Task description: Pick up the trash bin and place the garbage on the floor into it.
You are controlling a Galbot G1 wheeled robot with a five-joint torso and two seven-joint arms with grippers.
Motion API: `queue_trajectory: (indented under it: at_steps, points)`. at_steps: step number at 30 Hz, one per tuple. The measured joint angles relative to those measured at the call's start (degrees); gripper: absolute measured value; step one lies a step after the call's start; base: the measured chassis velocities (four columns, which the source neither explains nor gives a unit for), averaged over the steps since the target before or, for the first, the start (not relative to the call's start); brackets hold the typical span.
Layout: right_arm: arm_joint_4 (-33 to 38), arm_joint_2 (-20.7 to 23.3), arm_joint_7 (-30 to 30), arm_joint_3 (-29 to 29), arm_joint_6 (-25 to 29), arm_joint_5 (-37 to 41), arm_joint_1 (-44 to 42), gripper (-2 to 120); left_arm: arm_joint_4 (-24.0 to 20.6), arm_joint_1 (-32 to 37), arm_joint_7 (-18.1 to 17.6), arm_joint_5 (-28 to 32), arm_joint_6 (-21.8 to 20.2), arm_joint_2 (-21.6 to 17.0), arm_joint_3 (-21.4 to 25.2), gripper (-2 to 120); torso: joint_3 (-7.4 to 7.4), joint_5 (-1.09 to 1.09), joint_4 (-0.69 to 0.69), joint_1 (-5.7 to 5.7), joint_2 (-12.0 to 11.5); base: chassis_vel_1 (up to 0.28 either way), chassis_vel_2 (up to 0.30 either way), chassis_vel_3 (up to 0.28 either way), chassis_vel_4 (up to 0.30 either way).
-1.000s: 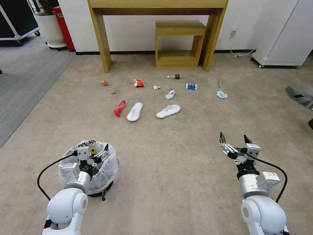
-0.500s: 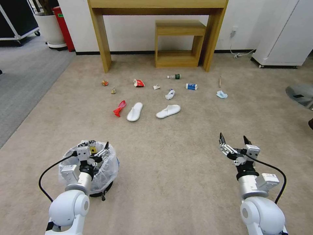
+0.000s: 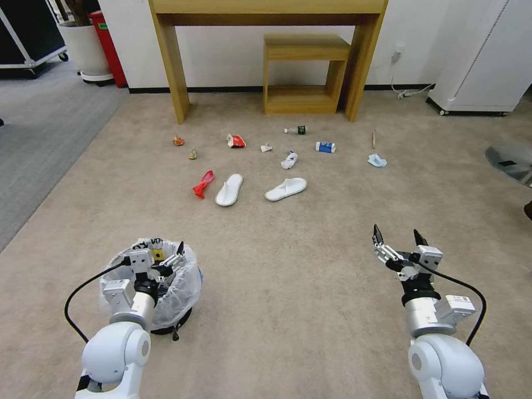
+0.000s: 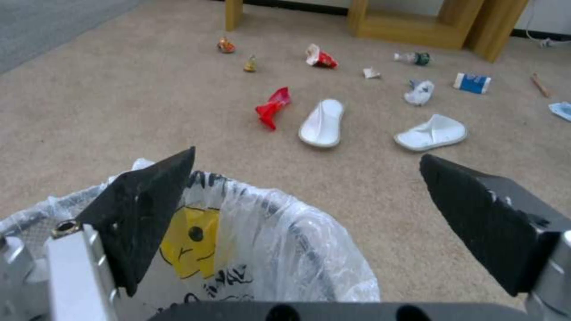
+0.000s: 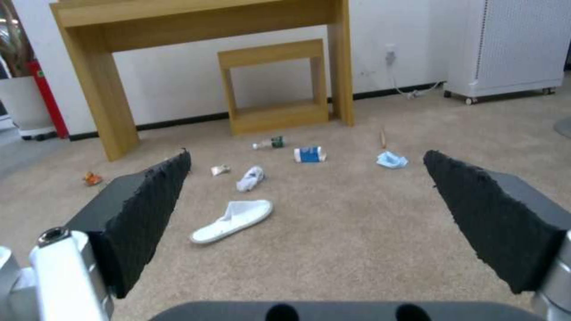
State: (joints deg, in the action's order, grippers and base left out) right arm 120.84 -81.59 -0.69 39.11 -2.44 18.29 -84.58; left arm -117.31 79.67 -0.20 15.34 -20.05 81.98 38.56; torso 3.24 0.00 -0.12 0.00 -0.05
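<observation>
- Beige carpet is covering the floor (image 3: 310, 288), and we are seeing the garbage (image 3: 229, 189) scattered well ahead of us, near a wooden table (image 3: 266, 11).
- We are finding the trash bin (image 3: 180, 288) standing on the floor at our near left, white bag lining it.
- We are holding our left pincer (image 3: 160, 257) spread open over the bin's rim, neither finger down inside.
- We are holding our right pincer (image 3: 397, 239) open above bare carpet, gripping nothing.

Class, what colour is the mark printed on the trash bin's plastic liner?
Yellow, with black writing beside it on the liner of the trash bin; clearest in the left wrist view.
</observation>
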Motion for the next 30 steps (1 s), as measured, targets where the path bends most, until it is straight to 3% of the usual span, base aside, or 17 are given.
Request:
queue_trajectory:
  at_steps: [22,30]
  points:
    - [-0.8,-0.3,0.6,0.3,0.1,-1.6,0.5,100,1.1,-0.6,0.0,-0.2,0.0,0.3,0.2,100,0.00,0.00,0.00,0.00,0.0,0.000,0.000,0.000,0.000]
    - [-1.2,-0.5,1.0,0.2,0.5,-1.9,0.6,100,1.3,-0.5,0.0,-0.3,0.1,0.4,0.2,100,0.00,0.00,0.00,0.00,0.0,0.099,0.100,-0.092,-0.087]
